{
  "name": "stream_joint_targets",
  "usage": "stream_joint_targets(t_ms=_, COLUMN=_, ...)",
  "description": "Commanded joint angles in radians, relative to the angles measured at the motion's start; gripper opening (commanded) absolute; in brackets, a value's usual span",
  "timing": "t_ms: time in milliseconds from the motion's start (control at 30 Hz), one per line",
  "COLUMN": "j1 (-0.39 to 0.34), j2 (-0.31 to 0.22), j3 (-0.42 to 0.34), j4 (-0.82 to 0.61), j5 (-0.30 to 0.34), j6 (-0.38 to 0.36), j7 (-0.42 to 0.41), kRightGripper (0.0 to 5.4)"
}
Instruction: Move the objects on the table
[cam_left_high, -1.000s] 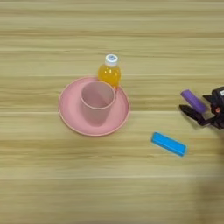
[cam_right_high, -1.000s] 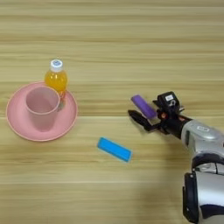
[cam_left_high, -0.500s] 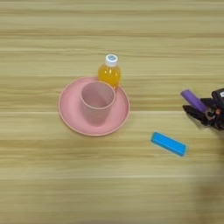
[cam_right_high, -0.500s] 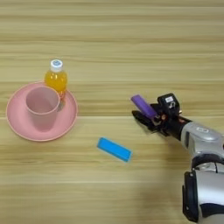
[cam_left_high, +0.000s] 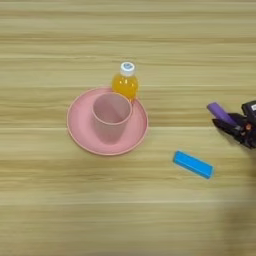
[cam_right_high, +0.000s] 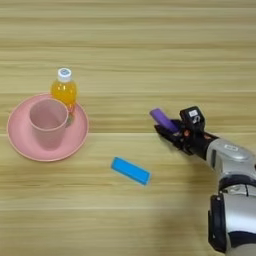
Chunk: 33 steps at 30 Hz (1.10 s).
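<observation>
The purple bar (cam_right_high: 161, 118) is a short, flat-sided stick of solid violet, lying at a slant with its free end toward the upper left and its other end caught between the black fingers of the tool (cam_right_high: 171, 129), which is clamped on it; whether the bar rests on the counter (cam_right_high: 128, 45) or is lifted just off it cannot be told. The silver forearm (cam_right_high: 229, 156) runs from the tool down toward the lower right corner. The blue bar (cam_right_high: 130, 170) is a little longer, bright sky blue with crisp edges, lying flat and slanted on the bare wood below and to the left of the purple bar, apart from it. Well to the left stands the orange-juice bottle (cam_right_high: 64, 90), small and rounded, filled with orange liquid and topped by a white cap, upright on a pink plate (cam_right_high: 20, 144), inside its far rim. A pink cup (cam_right_high: 48, 122) stands upright on the plate. The counter is light wood with horizontal grain stripes.
</observation>
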Motion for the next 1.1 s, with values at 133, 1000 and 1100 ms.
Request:
stream_joint_targets(t_ms=133, j1=-0.071, j2=-0.046, j3=-0.008, j4=-0.039, j5=0.007, j6=-0.007, j7=-0.013, kRightGripper=1.45)
stream_joint_targets(t_ms=1000, j1=-0.049, j2=0.017, j3=0.004, j4=-0.224, j5=0.031, j6=-0.043, j7=0.091, kRightGripper=1.41)
stream_joint_targets(t_ms=1100, j1=-0.032, j2=0.037, j3=0.012, j4=-0.281, j5=0.037, j6=-0.035, j7=0.104, kRightGripper=1.41)
